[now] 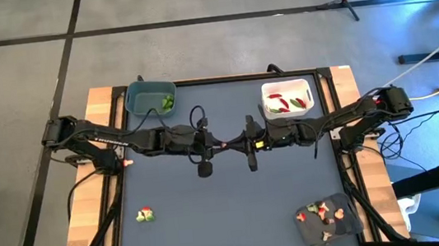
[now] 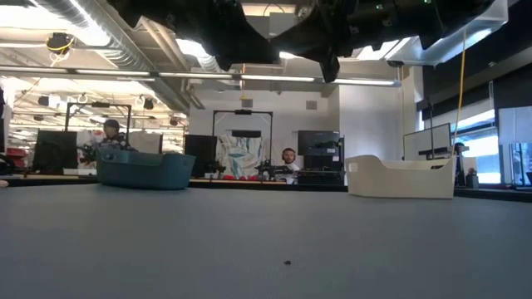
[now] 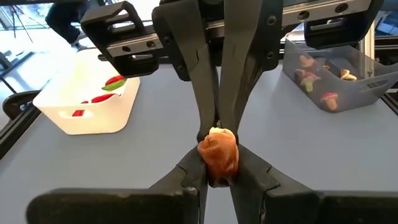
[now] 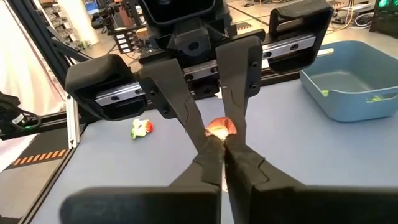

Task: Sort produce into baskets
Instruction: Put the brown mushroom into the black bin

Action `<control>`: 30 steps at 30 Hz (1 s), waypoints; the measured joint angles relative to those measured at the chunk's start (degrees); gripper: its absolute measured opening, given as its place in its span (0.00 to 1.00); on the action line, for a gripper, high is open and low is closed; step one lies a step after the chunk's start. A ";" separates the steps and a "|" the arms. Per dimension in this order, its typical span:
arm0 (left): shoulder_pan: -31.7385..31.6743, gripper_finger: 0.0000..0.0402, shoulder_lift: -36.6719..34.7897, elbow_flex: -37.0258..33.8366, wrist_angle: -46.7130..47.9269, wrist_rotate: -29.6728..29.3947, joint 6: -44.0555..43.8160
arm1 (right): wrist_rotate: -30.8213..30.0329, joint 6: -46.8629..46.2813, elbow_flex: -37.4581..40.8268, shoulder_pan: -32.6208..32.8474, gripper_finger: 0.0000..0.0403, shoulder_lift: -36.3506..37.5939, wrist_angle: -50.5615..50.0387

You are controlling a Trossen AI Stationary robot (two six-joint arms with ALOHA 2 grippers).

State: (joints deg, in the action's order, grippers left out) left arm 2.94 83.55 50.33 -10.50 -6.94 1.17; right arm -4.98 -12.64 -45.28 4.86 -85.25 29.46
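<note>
Above the middle of the table my two grippers meet tip to tip. My left gripper point(image 3: 217, 177) is shut on a small orange-tan toy piece point(image 3: 219, 155) with a pale end. My right gripper point(image 4: 221, 149) comes at it from the opposite side, its fingers shut at that pale end. In the high view the left gripper point(image 1: 224, 145) and the right gripper point(image 1: 243, 143) stand level, well above the mat. The blue-grey tub point(image 1: 150, 98) holds green pieces, the white tub point(image 1: 287, 97) red ones, and the dark tray point(image 1: 328, 218) mushroom-like pieces. My left gripper pinches the orange-tan body of the piece point(image 3: 214, 163) between its two fingers, coming level from the table's left. The piece is lifted clear of the table. My right gripper pinches the piece's pale end point(image 3: 216, 132) between its fingertips point(image 3: 208, 118), coming level from the table's right, opposite the left fingers.
A loose red and green piece point(image 1: 145, 215) lies on the mat near the front left. The tubs stand at the far edge, the dark tray at the front right corner. People sit at desks in the room beyond the table.
</note>
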 joint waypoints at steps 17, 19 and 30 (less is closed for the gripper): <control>-0.26 0.41 -1.80 0.02 3.50 0.04 0.67 | 0.13 2.45 0.04 0.00 0.01 0.65 -3.02; -0.26 0.42 -3.20 0.02 6.19 0.04 0.29 | 0.13 2.47 0.04 0.00 0.01 1.54 -4.52; -0.26 0.42 -6.57 -0.02 20.17 0.05 0.09 | 7.48 -4.33 0.01 0.80 0.01 11.24 -19.61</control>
State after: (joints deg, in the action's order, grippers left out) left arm 2.68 76.98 50.30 9.67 -6.89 1.26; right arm 2.51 -16.97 -45.27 5.66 -74.02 9.85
